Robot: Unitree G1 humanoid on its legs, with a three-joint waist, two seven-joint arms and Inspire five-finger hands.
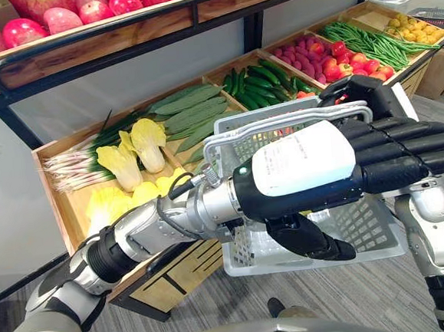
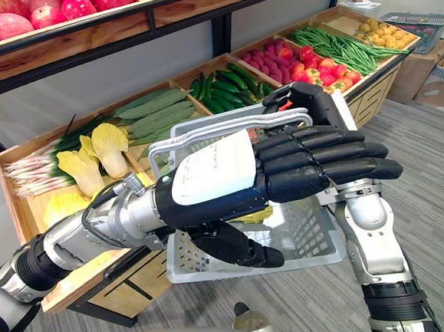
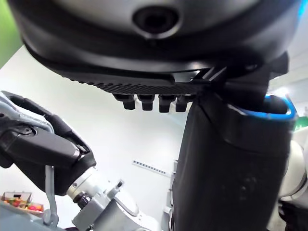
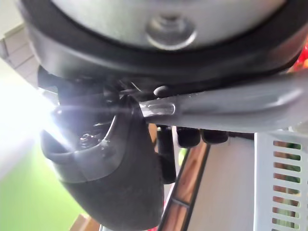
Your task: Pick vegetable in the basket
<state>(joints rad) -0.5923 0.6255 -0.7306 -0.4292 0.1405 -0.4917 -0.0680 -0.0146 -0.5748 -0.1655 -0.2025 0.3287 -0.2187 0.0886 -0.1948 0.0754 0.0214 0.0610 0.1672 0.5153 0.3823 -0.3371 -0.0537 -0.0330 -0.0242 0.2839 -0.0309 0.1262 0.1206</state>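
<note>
"Over by the wooden shelf, where did the vegetables lie?"

"On it, every one I could make out. Yellow cabbages lay beside spring onions, with long green gourds just behind them and green beans further along to the right. Red apples sat on the rack above."

"And the basket?"

"It hung in front of the shelf, off the floor, from the right hand. That hand's fingers were clenched round the grey handle, with the thumb tucked beneath it."

"Anything inside?"

"A yellowish patch showed in the basket under the left hand. I could not tell what it was."

"What of the left hand?"

"It reached across in front of the basket, level with the handle. Its fingers were straight and laid side by side, pointing to the robot's right, and the thumb hung under the palm. It grasped nothing."

"Were the two hands in contact?"

"They were near each other, the left in front of the right. Whether they touched I could not tell."
</note>
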